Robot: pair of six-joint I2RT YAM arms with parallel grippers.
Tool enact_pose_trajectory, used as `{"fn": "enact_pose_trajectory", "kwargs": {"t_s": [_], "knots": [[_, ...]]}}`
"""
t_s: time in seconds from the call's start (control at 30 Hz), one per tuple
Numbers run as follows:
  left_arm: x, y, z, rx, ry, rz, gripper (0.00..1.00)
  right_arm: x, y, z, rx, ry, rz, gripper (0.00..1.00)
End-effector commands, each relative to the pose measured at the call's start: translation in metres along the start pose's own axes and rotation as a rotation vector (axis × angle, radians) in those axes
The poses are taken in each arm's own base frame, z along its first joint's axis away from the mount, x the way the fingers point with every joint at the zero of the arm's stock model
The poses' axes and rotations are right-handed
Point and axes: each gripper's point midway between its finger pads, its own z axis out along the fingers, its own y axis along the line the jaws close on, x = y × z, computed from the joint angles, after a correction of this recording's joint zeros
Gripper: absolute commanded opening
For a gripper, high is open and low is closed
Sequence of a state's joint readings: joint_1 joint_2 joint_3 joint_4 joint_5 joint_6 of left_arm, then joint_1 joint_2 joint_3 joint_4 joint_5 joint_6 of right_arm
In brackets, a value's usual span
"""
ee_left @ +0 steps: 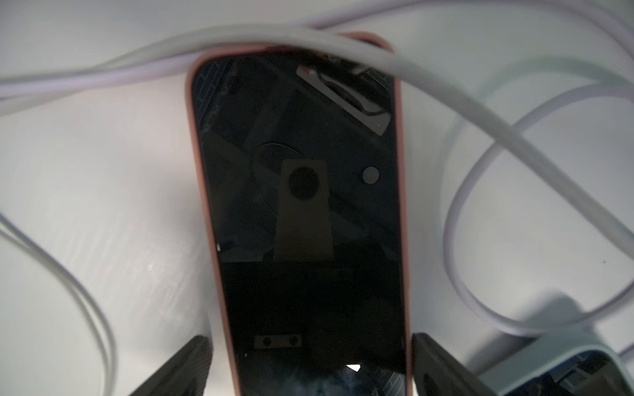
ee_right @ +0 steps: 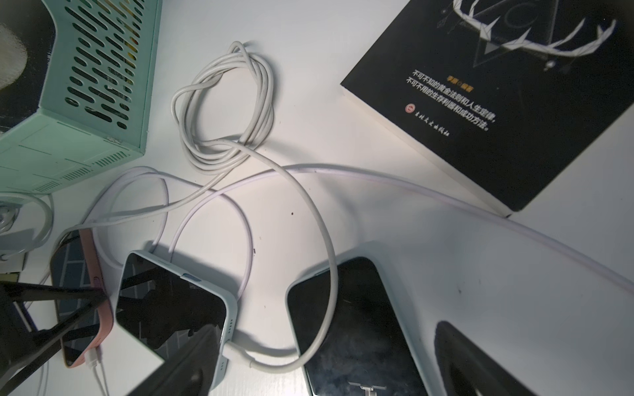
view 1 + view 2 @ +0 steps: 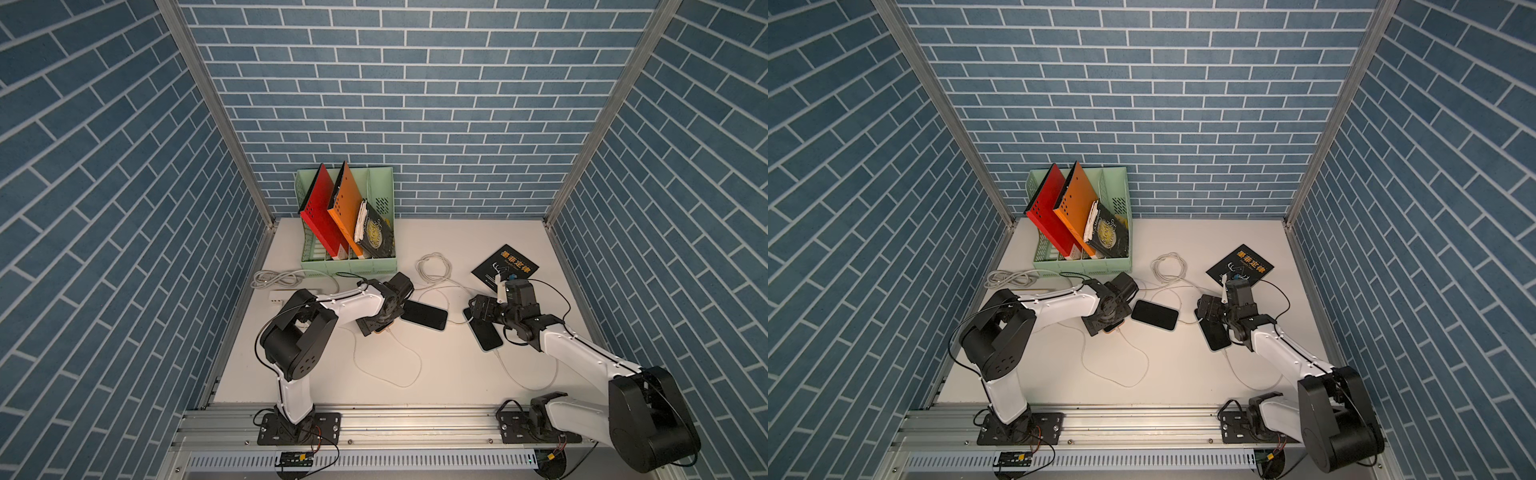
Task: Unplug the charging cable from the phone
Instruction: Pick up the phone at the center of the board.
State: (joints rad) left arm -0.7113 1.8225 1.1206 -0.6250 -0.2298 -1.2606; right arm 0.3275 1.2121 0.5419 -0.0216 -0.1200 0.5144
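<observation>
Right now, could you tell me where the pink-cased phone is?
The pink-cased phone lies on the table between the fingers of the left gripper, seen in the left wrist view, beside the pale-blue-cased phone.

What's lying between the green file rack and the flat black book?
A coiled white cable lies there; both top views and the right wrist view show it.

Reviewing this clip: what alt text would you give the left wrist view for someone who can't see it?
A dark-screened phone in a pink case lies flat on the white table, straddled by the open jaws of the left gripper. A blurred white cable arcs over its far end, and a corner of a pale blue-cased phone shows nearby.
</observation>
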Motion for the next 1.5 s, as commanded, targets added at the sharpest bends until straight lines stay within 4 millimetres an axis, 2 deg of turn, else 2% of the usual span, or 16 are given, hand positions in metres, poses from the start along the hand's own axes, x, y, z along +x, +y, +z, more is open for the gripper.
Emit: {"fn": "enact_pose_trajectory", "kwargs": {"t_s": [0.0, 0.23, 0.43, 0.67, 0.97, 1.07, 1.2, 1.33, 1.47], "knots": [[-0.002, 0.019, -0.006, -0.047, -0.030, 0.024, 0.95, 0.002, 0.001, 0.003, -0.007, 0.003, 0.024, 1.00], [-0.016, 0.013, -0.010, 0.001, -0.067, 0.034, 1.00, 0.000, 0.003, 0.001, -0.011, 0.002, 0.027, 0.99], [-0.027, 0.017, -0.002, -0.004, -0.065, 0.059, 1.00, -0.001, 0.002, -0.004, -0.002, -0.006, 0.030, 1.00], [-0.024, 0.009, 0.009, 0.009, -0.040, 0.092, 1.00, 0.001, 0.000, -0.006, 0.004, -0.004, 0.035, 0.99], [-0.013, 0.017, 0.022, -0.010, -0.006, 0.108, 0.99, 0.001, 0.001, -0.006, 0.000, -0.004, 0.037, 1.00], [-0.011, 0.016, 0.024, -0.007, 0.003, 0.109, 0.94, 0.001, 0.001, -0.006, -0.001, -0.005, 0.038, 0.99], [-0.010, 0.017, 0.027, -0.010, 0.005, 0.106, 0.78, 0.000, 0.002, -0.007, -0.001, -0.008, 0.037, 1.00], [-0.010, 0.016, 0.026, -0.001, 0.004, 0.105, 0.65, 0.000, 0.001, -0.008, 0.001, -0.009, 0.038, 1.00], [-0.014, 0.014, 0.020, 0.013, -0.006, 0.102, 0.59, 0.000, 0.002, -0.008, -0.006, -0.011, 0.041, 0.99]]}}
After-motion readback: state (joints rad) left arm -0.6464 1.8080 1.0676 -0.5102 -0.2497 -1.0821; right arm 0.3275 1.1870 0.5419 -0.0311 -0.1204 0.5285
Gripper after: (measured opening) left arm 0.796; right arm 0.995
